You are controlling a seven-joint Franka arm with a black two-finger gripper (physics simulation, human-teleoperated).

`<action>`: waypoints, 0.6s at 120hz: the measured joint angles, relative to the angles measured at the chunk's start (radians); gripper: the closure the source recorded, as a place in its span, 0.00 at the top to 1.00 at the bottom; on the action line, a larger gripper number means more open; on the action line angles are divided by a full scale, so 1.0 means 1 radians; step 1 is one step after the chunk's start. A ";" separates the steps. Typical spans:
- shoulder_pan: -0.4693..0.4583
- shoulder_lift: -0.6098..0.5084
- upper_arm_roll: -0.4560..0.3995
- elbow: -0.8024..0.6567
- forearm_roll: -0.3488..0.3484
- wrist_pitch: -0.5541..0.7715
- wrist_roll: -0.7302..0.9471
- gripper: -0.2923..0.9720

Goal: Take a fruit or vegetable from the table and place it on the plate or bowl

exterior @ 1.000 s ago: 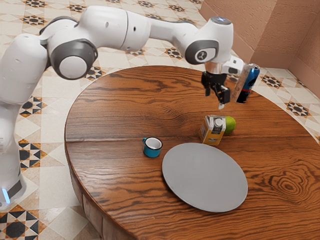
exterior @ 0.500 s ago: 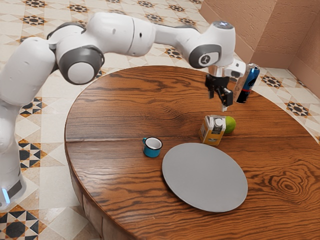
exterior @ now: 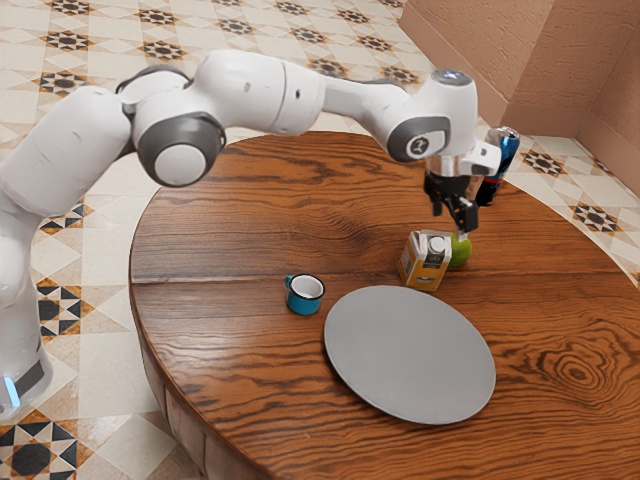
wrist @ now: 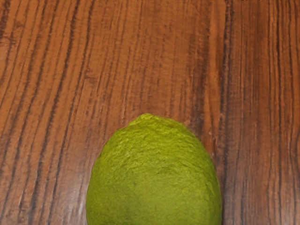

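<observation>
1. Exterior view: gripper (exterior: 458, 215) hangs just above the lime (exterior: 461, 249), fingers apart, holding nothing.
2. Lime lies on the table (exterior: 250, 230), beside the carton (exterior: 424, 260).
3. Risk: a finger clips the carton, or the lime rolls off.

Round dark-wood bench (exterior: 250, 230), strong grain, seam across the middle. Floor (exterior: 90, 40): cream tiles with dark star motifs. Textured terracotta walls (exterior: 540, 50), corner at the exterior view's upper right.
</observation>
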 joint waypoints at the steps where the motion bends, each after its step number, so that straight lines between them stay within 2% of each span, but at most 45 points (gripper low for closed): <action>1: 0.000 0.001 -0.001 0.000 0.000 0.002 0.000 0.77; 72: 0.030 0.050 -0.018 0.000 -0.020 0.066 0.011 0.77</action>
